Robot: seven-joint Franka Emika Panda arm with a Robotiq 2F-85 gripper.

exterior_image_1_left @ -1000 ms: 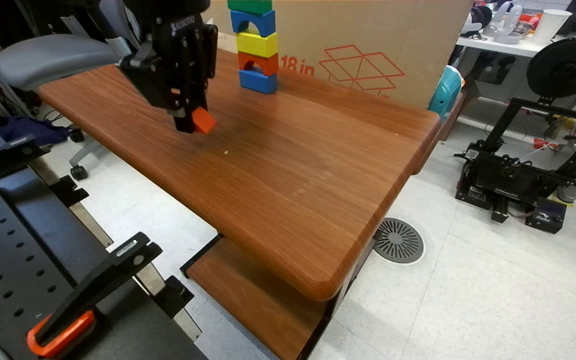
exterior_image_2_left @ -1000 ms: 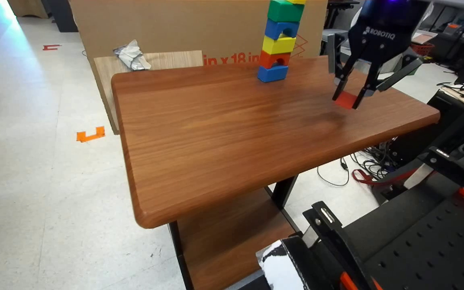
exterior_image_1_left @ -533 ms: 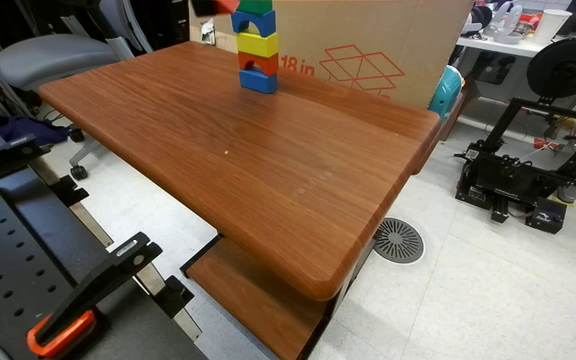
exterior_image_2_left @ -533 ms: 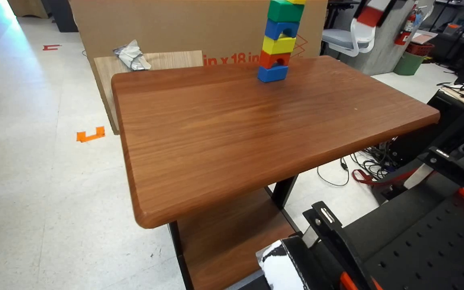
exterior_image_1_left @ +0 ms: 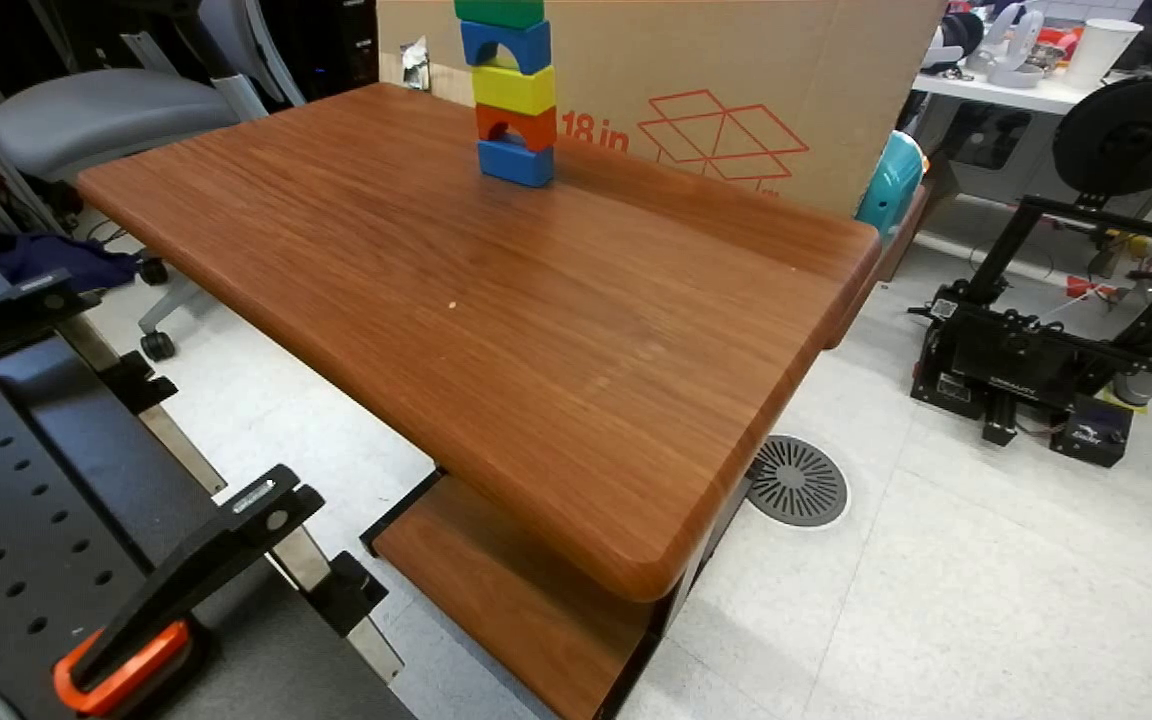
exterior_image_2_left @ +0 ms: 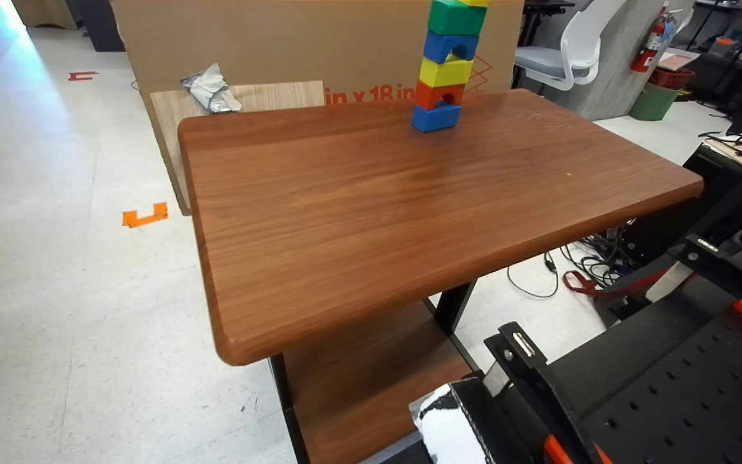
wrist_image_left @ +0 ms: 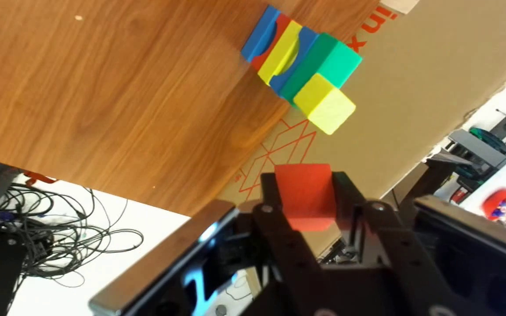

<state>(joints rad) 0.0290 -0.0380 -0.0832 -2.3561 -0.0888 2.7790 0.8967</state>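
Observation:
My gripper (wrist_image_left: 305,182) is shut on a red block (wrist_image_left: 306,193), held between both fingertips in the wrist view. The gripper is out of both exterior views. A tower stands upright on the brown table (exterior_image_1_left: 596,330). From the bottom it has a blue block (exterior_image_2_left: 435,118), a red arch (exterior_image_2_left: 432,95), a yellow block (exterior_image_2_left: 445,73), a blue arch (exterior_image_2_left: 437,46), a green block (exterior_image_2_left: 455,18) and a smaller yellow block (wrist_image_left: 323,105) on top. The held block appears apart from the tower, which lies beyond it in the wrist view.
A large cardboard box (exterior_image_1_left: 716,60) stands behind the table, close to the tower. A black bench with clamps (exterior_image_1_left: 186,580) is at the table's near side. A grey chair (exterior_image_1_left: 116,115) is beyond the table's end. Loose cables (wrist_image_left: 68,232) lie on the floor.
My gripper has risen from low over the table, past the top edge of both exterior views, with the red block still held. The tower has not moved.

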